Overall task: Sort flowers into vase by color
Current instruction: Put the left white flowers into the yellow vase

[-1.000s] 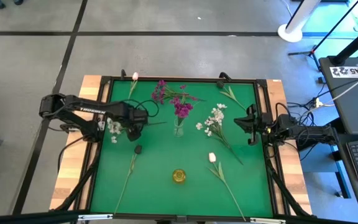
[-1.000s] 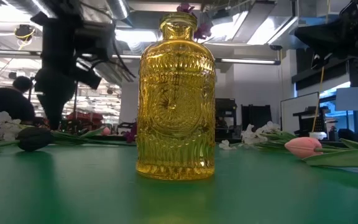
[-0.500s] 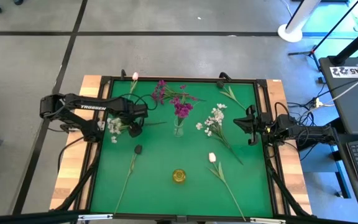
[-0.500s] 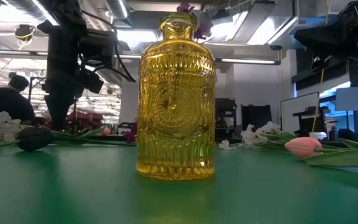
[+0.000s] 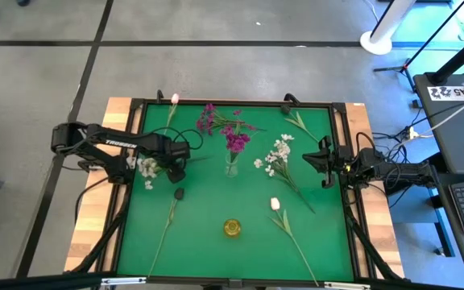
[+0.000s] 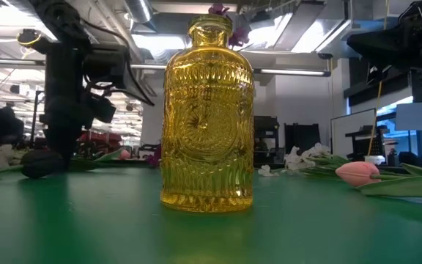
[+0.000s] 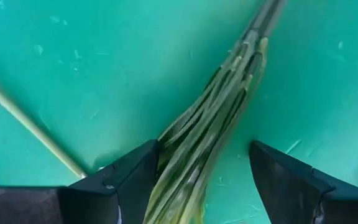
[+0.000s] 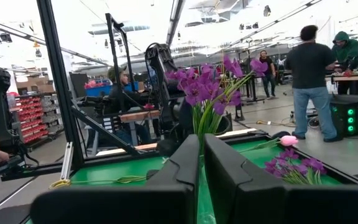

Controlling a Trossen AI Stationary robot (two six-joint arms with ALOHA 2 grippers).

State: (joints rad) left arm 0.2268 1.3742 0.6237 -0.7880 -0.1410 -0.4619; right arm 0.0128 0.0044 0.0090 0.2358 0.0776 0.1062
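Now left claw (image 7: pixel 197 180) low on table (image 5: pixel 208 209), fingers spread astride white spray's stem (image 7: pixel 213 134), left of clear vase (image 5: pixel 231 167), poised to pinch. Right claw (image 8: pixel 201 180) waits right of vase, fingers nearly together, empty.

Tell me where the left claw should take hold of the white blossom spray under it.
Grip the green stem bundle, not the white blossoms. The left claw is open and already straddles the stems, which lie flat on the green mat. Coming straight down from above likely suits best.

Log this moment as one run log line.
left gripper: open, straddling white spray stems on the mat | right gripper: waiting at table's right edge | clear vase: holds magenta flowers | yellow vase: empty
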